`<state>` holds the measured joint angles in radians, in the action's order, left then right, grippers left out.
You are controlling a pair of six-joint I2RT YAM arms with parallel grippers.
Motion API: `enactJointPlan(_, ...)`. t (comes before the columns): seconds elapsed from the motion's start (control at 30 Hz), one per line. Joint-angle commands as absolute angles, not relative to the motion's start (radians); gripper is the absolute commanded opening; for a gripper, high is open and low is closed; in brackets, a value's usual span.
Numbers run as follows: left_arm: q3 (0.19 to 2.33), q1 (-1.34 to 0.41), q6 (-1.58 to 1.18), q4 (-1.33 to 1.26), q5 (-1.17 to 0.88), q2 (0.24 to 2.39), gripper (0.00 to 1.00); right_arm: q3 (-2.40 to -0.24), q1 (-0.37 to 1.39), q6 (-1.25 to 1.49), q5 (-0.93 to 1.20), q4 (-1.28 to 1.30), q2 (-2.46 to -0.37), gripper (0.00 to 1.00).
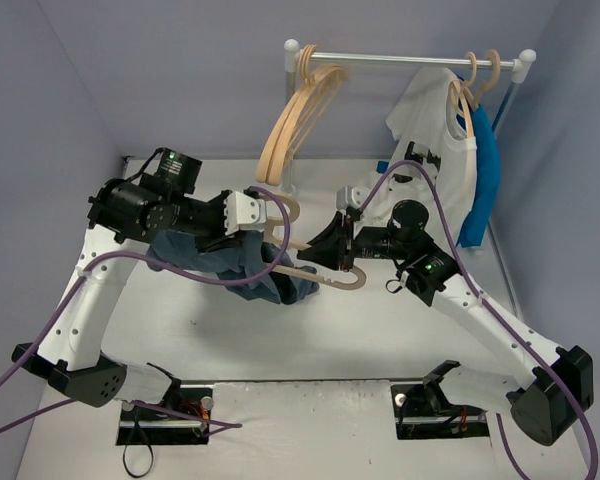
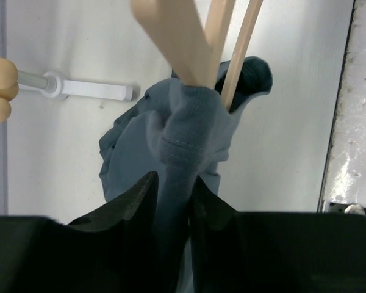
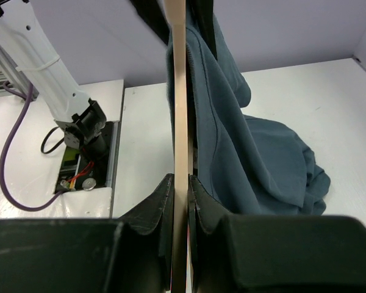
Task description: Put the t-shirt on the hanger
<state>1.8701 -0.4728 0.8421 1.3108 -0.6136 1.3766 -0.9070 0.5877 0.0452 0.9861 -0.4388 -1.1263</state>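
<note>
- Slate-blue cloth fills the centre-left of the top view: the t-shirt (image 1: 242,262) hangs in a bunch above the white table (image 1: 310,340), with its lower folds drooping towards the tabletop.
- The left gripper (image 1: 258,240) is clenched on a rolled ridge of the shirt. In the left wrist view its dark fingers (image 2: 137,201) press the fabric (image 2: 189,134) from both sides.
- The hanger (image 1: 332,279), of pale wood, sits mid-frame between the two arms. One arm of it is buried in the shirt and the other sticks out to the right, ending in a rounded tip.
- In the left wrist view, pieces of the wooden hanger (image 2: 183,43) come down from the top edge and enter the gathered cloth.
- The right gripper (image 1: 320,250) is clamped on the hanger's thin bare arm. In the right wrist view the wood (image 3: 180,91) runs straight up between the fingers (image 3: 161,201), with the shirt (image 3: 256,159) draped just to its right.
- A metal rail (image 1: 410,60) crosses the upper right. It carries spare wooden hangers (image 1: 300,110) at its left end and a white t-shirt (image 1: 430,130) beside a bright blue garment (image 1: 485,170) at its right end.
</note>
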Motion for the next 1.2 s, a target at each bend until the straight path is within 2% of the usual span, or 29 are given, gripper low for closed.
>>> enactJointPlan(0.0,1.869,-0.448,0.872,1.308,-0.694,1.354,0.04,-0.940,0.583,0.030,1.015,-0.547,-1.114,0.00)
enactJointPlan(0.03,1.867,-0.441,0.879,1.307,-0.701,1.350,0.00,-0.940,0.583,0.028,1.014,-0.546,-1.116,0.00)
enactJointPlan(0.2,1.866,-0.405,0.896,1.306,-0.766,1.333,0.00,-0.943,0.580,0.019,1.012,-0.536,-1.124,0.02)
enactJointPlan(0.3,1.870,-0.380,0.896,1.307,-0.778,1.330,0.00,-0.939,0.577,0.015,0.984,-0.526,-1.132,0.15)
enactJointPlan(0.4,1.862,-0.370,0.880,1.305,-0.772,1.328,0.00,-0.944,0.568,0.016,0.938,-0.510,-1.138,0.35)
enactJointPlan(0.43,1.859,-0.368,0.874,1.305,-0.772,1.327,0.00,-0.947,0.562,0.017,0.932,-0.504,-1.138,0.39)
enactJointPlan(0.57,1.784,-0.354,0.766,1.206,-0.748,1.299,0.00,-0.982,0.521,0.026,0.791,-0.460,-1.136,0.60)
enactJointPlan(0.7,1.673,-0.350,0.602,1.009,-0.636,1.217,0.00,-1.015,0.486,0.076,0.608,-0.421,-1.114,0.67)
enactJointPlan(0.8,1.570,-0.350,0.510,0.860,-0.585,1.153,0.00,-0.994,0.487,0.145,0.441,-0.419,-1.081,0.69)
enactJointPlan(0.97,1.445,-0.350,0.359,0.672,-0.554,1.087,0.00,-0.915,0.515,0.238,0.312,-0.419,-1.037,0.67)
enactJointPlan(1.03,1.412,-0.351,0.300,0.614,-0.581,1.073,0.00,-0.875,0.583,0.293,0.255,-0.420,-1.049,0.61)
enactJointPlan(1.17,1.386,-0.352,0.265,0.585,-0.626,1.060,0.00,-0.851,0.754,0.407,0.069,-0.429,-1.110,0.56)
